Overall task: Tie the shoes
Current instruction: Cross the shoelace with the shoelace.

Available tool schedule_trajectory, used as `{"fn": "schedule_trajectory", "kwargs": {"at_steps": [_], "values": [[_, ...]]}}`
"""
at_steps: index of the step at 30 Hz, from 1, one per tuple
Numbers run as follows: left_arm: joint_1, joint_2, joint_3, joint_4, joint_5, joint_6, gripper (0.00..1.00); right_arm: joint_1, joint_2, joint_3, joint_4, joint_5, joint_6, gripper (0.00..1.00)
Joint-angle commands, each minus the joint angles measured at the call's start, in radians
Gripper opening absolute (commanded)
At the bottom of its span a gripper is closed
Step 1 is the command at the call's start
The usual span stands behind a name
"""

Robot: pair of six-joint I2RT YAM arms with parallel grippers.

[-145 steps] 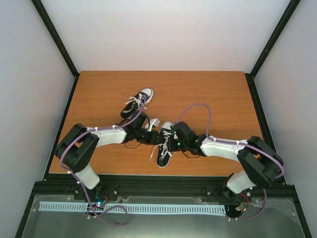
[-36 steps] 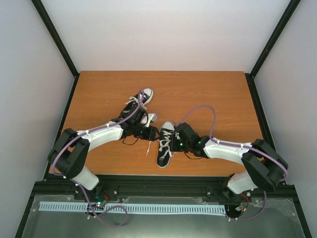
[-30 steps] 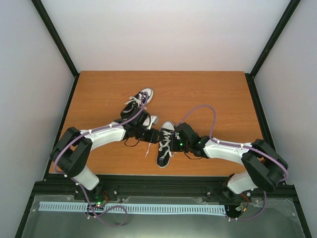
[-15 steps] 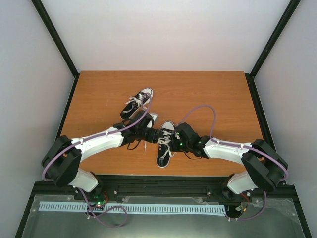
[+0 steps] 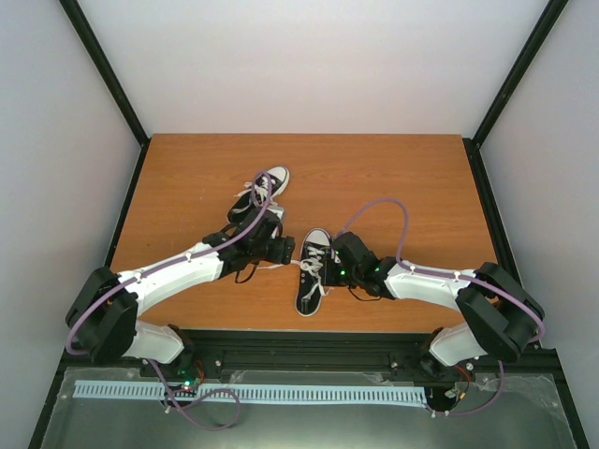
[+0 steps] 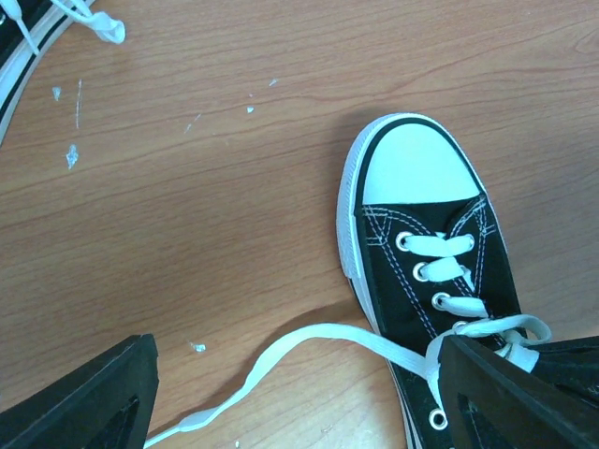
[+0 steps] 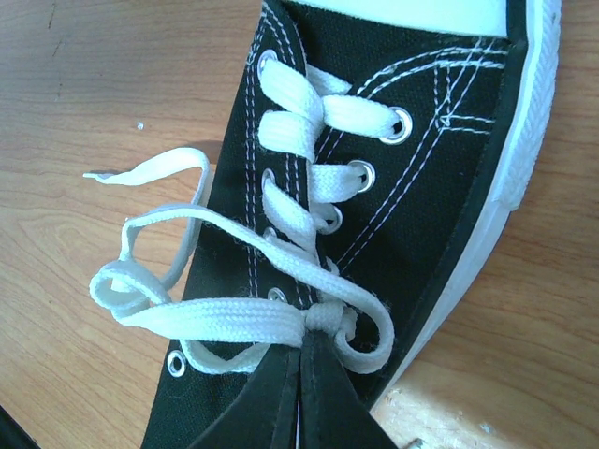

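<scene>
- The left gripper (image 6: 295, 379) has been opening over the last second and is now standing spread wide, pinching nothing; the free lace (image 6: 309, 335) it was tugging is lying slack on the table (image 5: 393, 178) between its fingers, trailing left from the near shoe (image 5: 312, 281).
- The right gripper (image 7: 308, 360) is staying pressed together, pinching the lace where it is crossing over the tongue; a loose loop is drooping off the shoe's left side.
- The near shoe is sitting at the near middle of the table, toe pointing far; the far shoe (image 5: 262, 192) is lying farther back and to the left, its laces looking undone.
- The release is probably making way for a fresh grab; the right pinch is keeping the crossing, but no bow is showing yet, so much is remaining.
</scene>
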Motion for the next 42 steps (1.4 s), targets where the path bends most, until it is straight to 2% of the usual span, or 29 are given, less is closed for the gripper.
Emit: {"fn": "schedule_trajectory", "kwargs": {"at_steps": [1, 3, 6, 9, 13, 15, 24, 34, 42], "values": [[0.026, -0.022, -0.017, -0.003, 0.059, -0.028, 0.83, -0.008, 0.006, -0.02, 0.008, 0.016, 0.002, 0.03], [0.037, -0.024, -0.022, 0.023, 0.133, -0.023, 0.81, -0.008, 0.002, -0.02, 0.006, 0.016, 0.0, 0.03], [0.041, -0.016, -0.02, 0.086, 0.328, 0.002, 0.76, -0.008, -0.003, -0.02, 0.004, 0.014, -0.001, 0.03], [0.041, 0.011, -0.014, 0.141, 0.505, 0.01, 0.57, -0.008, -0.008, -0.022, 0.003, 0.016, 0.0, 0.03], [0.04, 0.06, 0.0, 0.142, 0.563, 0.025, 0.38, -0.008, -0.008, -0.025, 0.006, 0.014, 0.001, 0.03], [0.04, 0.095, 0.016, 0.124, 0.576, 0.03, 0.34, -0.008, -0.007, -0.025, 0.006, 0.012, 0.0, 0.03], [0.039, 0.16, 0.041, 0.11, 0.579, 0.036, 0.33, -0.008, -0.007, -0.03, 0.014, 0.011, 0.0, 0.03], [0.037, 0.198, 0.068, 0.095, 0.555, 0.048, 0.24, -0.008, -0.002, -0.025, 0.016, 0.008, -0.002, 0.03], [0.033, 0.211, 0.058, 0.085, 0.532, 0.036, 0.23, -0.007, 0.0, -0.025, 0.02, 0.002, -0.001, 0.03]]}}
